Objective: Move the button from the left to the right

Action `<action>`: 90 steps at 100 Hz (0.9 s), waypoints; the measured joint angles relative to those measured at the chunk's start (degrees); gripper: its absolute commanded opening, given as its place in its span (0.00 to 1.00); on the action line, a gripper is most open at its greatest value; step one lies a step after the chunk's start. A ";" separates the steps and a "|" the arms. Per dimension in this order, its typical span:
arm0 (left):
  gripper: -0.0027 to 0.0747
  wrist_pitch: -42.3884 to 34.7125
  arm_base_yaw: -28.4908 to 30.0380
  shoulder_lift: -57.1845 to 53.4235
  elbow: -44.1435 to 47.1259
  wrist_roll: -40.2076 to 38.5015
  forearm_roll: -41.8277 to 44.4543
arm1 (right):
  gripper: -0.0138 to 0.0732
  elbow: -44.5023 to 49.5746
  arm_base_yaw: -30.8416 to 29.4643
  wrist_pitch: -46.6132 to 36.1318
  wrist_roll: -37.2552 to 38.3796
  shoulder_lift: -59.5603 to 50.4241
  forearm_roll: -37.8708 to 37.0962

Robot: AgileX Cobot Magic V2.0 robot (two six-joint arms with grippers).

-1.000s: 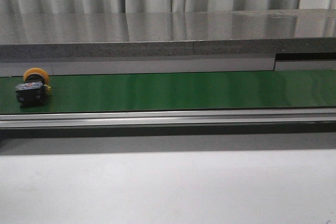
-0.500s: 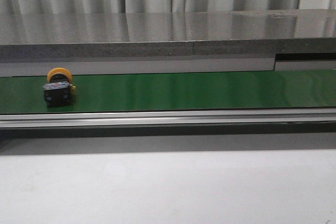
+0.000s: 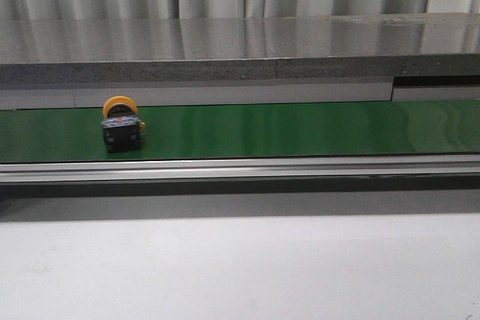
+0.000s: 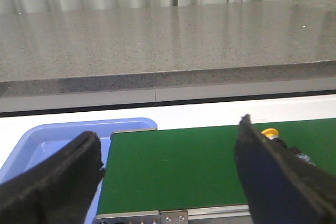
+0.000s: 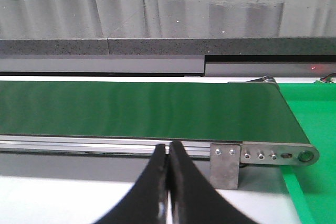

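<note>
- Belt (image 3: 300, 129): long green conveyor running left to right across the front view, metal rail along its near edge, grey tabletop (image 3: 240, 39) behind it.
- Blue tray (image 4: 42, 140): sits at the belt's left end, seen only from the left wrist.
- Left claw (image 4: 170, 174): spread wide, nothing between the pads, hanging over the belt's left end.
- Right claw (image 5: 168, 182): pressed together, empty, near the belt's right end.
- Button (image 3: 120, 124): on the belt, left part, lying with the yellow cap toward the back and the black body toward the front.
- Handling, my guess: light, rigid, hard plastic; round cap is slick and could roll, so pinch the flat sides of the blocky body.
- Versus 0.5 s ago: button sits further right on the belt, same pose; no claw touching it.
</note>
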 measured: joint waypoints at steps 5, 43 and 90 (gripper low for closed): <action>0.53 0.00 0.00 0.00 0.00 0.00 0.00 | 0.08 0.00 0.00 0.00 0.00 0.00 0.00; 0.01 0.00 0.00 0.00 0.00 0.00 -0.04 | 0.08 0.00 0.00 0.00 0.00 0.00 0.00; 0.01 0.00 0.00 0.00 0.00 0.00 -0.04 | 0.08 0.00 0.00 -3.80 0.00 0.00 0.00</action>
